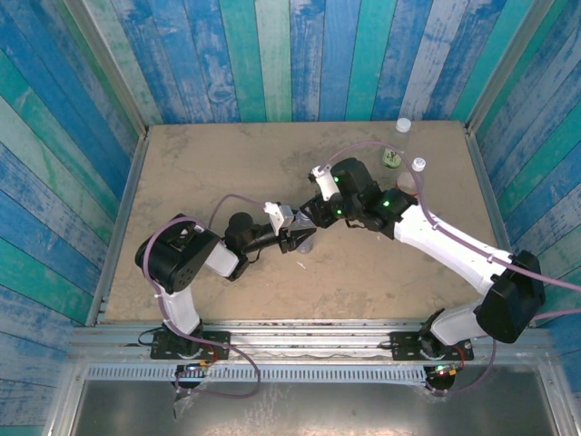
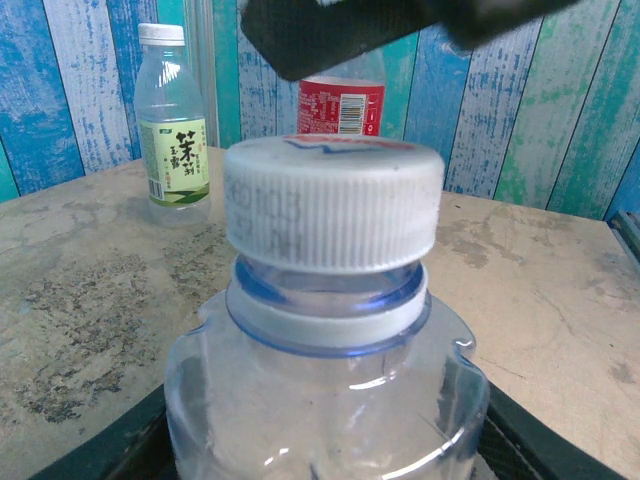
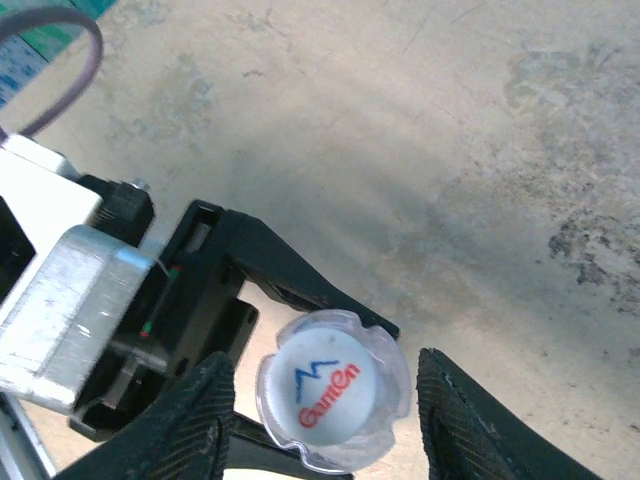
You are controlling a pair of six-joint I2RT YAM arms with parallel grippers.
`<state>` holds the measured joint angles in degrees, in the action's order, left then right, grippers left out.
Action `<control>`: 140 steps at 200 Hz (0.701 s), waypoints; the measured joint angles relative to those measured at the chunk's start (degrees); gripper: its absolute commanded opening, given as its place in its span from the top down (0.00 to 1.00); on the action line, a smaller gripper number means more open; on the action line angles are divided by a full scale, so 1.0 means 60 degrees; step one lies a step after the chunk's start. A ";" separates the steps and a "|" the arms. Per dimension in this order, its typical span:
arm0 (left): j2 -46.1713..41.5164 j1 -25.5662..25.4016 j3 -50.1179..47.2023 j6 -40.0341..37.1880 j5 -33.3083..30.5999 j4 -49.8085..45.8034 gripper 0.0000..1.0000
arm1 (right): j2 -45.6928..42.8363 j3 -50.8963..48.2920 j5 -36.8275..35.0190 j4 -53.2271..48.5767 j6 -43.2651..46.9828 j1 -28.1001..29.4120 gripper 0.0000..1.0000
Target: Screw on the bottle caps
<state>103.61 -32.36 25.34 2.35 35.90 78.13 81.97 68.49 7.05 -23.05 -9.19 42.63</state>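
Note:
My left gripper (image 1: 295,241) is shut on the plain bluish bottle (image 2: 325,390), which stands upright at the table's middle. A white ribbed cap (image 2: 333,205) with a blue and red logo sits on its neck. My right gripper (image 3: 330,415) hangs over that cap (image 3: 333,388), open, with a gap between each ribbed finger (image 3: 200,420) and the cap. The green-yellow-labelled bottle (image 1: 392,156) and the red-labelled bottle (image 1: 411,180) stand at the back right, each with a white cap on top.
Blue and green plank walls (image 1: 300,54) close the table in on three sides. A bare worn tabletop (image 1: 209,173) stretches to the left and back. Purple cables (image 1: 363,145) loop over the arms.

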 measured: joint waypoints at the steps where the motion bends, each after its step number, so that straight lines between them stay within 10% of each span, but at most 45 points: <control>1: 0.0000 0.0000 0.0000 0.0000 0.0000 0.0000 0.41 | 0.0011 -0.0004 0.0000 -0.0004 0.0000 0.0000 0.54; 140: 0.0040 0.0000 0.0000 0.0018 0.0000 0.0069 0.43 | 0.0211 -0.0259 0.0197 0.0423 -0.0433 -0.0084 0.79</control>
<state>103.85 -32.36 25.34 2.46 35.90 78.54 83.24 66.94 8.23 -20.51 -11.79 42.13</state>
